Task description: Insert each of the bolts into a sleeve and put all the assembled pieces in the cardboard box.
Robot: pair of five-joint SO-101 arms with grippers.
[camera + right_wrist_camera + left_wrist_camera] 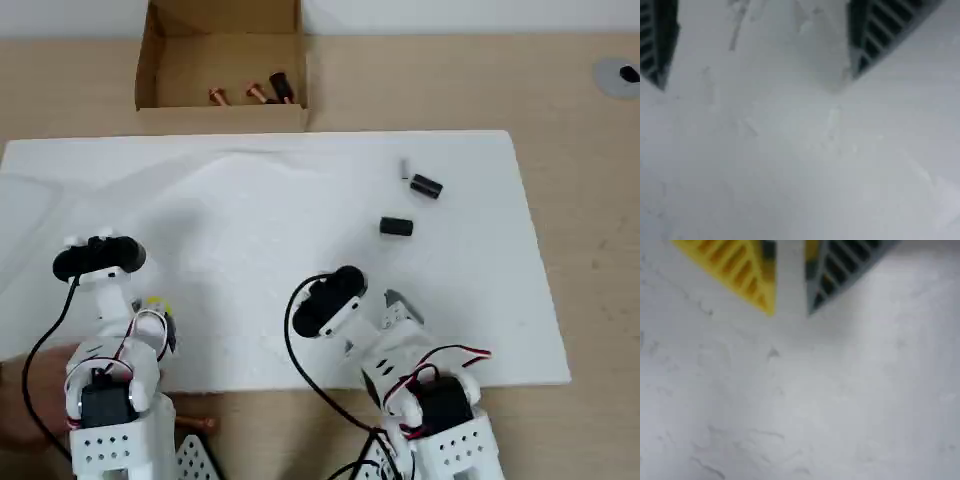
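Two black sleeves (425,187) (396,227) lie on the right half of the white foam board (260,200). A small grey piece (405,168) lies just beyond them. The cardboard box (222,118) at the back holds copper bolts (217,96) and a black sleeve (280,85). Another copper bolt (200,423) lies on the table by the left arm's base. My left gripper (789,310) (155,310) hangs low over bare board near the front left, its yellow and dark fingers slightly apart and empty. My right gripper (757,80) (392,305) is wide open over bare board near the front centre.
A grey round fitting (620,75) sits in the wooden table at the far right. Cables (300,350) trail from both arms at the front edge. A hand (20,400) rests at the front left corner.
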